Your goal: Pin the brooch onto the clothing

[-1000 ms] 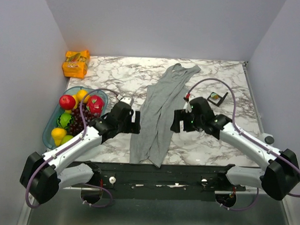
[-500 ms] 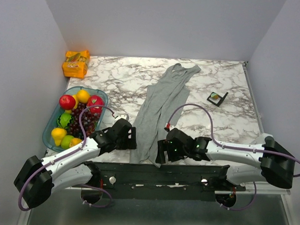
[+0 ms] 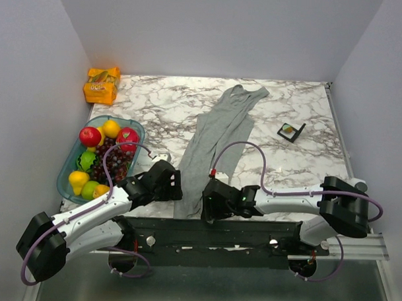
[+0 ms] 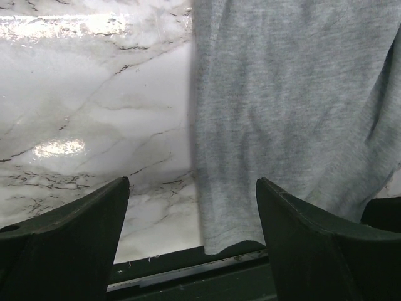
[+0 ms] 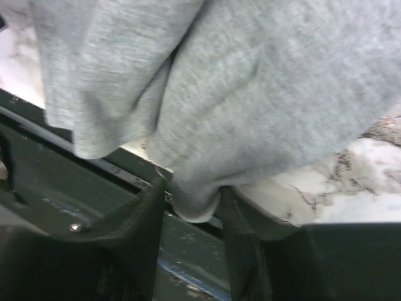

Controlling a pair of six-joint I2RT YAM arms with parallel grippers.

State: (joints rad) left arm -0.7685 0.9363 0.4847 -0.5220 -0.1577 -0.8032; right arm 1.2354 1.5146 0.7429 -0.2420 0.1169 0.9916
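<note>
The clothing (image 3: 218, 134) is a grey tank top lying bunched lengthwise down the middle of the marble table, straps at the back, hem at the near edge. The brooch (image 3: 289, 130) sits on its black card at the back right, far from both arms. My left gripper (image 3: 176, 188) stands open at the hem's left corner. In the left wrist view the clothing (image 4: 282, 113) lies between its wide fingers (image 4: 75, 238), untouched by them. My right gripper (image 3: 209, 202) is at the hem's right corner. Its fingers (image 5: 144, 219) pinch a fold of the clothing (image 5: 250, 94) at the table's edge.
A blue basket (image 3: 67, 174) of fruit stands at the left, close to my left forearm. An orange snack packet (image 3: 101, 85) lies in the back left corner. The black rail (image 3: 218, 229) runs just below the hem, under both grippers. Walls close in on three sides.
Both arms have drawn back from mid-table to the hem at the near edge. The right gripper has narrowed onto a fold of the cloth. The left gripper has stayed wide.
</note>
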